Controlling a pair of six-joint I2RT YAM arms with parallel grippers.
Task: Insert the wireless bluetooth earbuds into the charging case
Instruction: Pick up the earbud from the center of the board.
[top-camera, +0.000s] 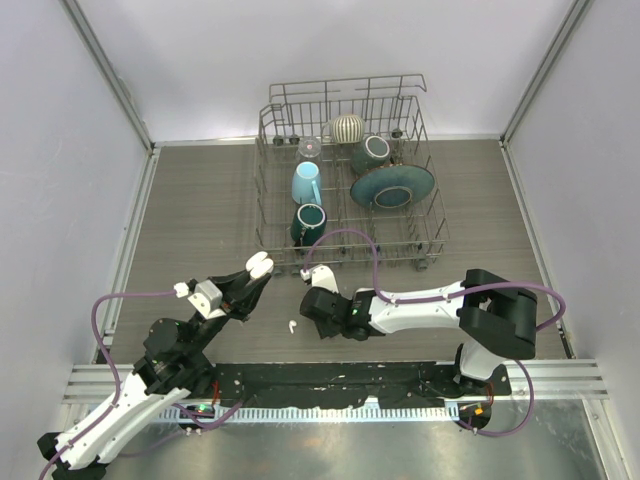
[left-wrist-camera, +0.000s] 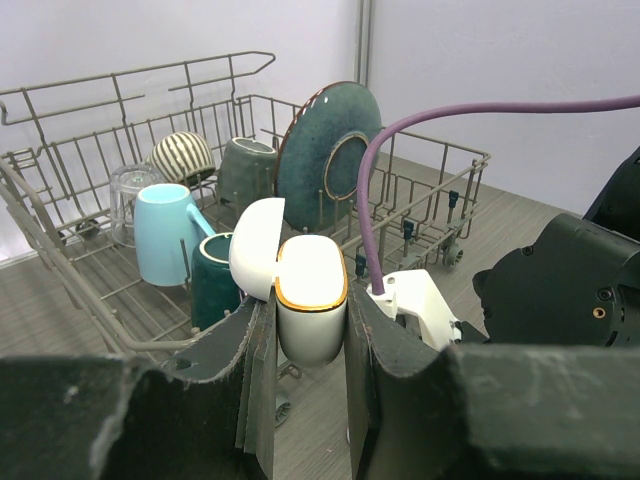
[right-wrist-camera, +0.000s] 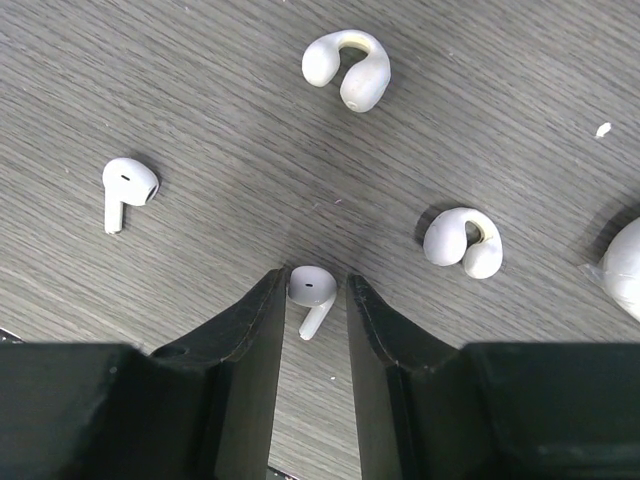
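My left gripper (top-camera: 250, 280) (left-wrist-camera: 308, 325) is shut on the white charging case (left-wrist-camera: 312, 300) with a gold rim, held off the table with its lid (left-wrist-camera: 256, 248) open; the case also shows in the top view (top-camera: 259, 265). My right gripper (right-wrist-camera: 312, 290) (top-camera: 314, 302) points down at the table, its jaws slightly apart on either side of a white stemmed earbud (right-wrist-camera: 311, 288) lying on the wood. The left finger touches its head; a thin gap shows on the right. A second stemmed earbud (right-wrist-camera: 128, 184) (top-camera: 292, 326) lies to the left.
Two white C-shaped ear clips (right-wrist-camera: 347, 68) (right-wrist-camera: 463, 243) lie on the table beyond my right gripper. A wire dish rack (top-camera: 432, 215) (left-wrist-camera: 60, 225) with mugs and a dark plate (left-wrist-camera: 330, 145) stands just behind both grippers. A purple cable (left-wrist-camera: 480, 110) loops over the right wrist.
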